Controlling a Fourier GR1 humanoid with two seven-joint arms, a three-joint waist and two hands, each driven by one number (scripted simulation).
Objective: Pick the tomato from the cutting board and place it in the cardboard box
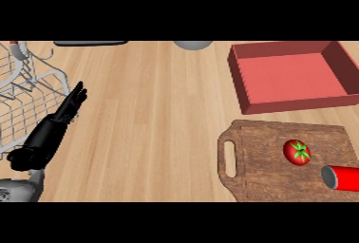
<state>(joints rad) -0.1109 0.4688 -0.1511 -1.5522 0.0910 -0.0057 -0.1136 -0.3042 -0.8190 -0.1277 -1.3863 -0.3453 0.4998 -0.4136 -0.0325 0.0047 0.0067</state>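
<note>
There is one tomato point(297, 152), one dark wooden cutting board point(259, 161), one reddish box point(291, 76), one red cylinder point(341, 178), one white wire rack point(24, 95) and one black hand point(56, 126). Two grey things are cut by the far edge.

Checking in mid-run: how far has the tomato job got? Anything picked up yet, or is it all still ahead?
Nothing looks done yet. The tomato sits on the cutting board, beside a red cylinder, and the red box beyond the board holds nothing. Nothing is in hand: the left hand shows open at the left, by the wire rack, holding nothing; the right hand is out of view. Left: reach, grasp, carry, place.
</note>
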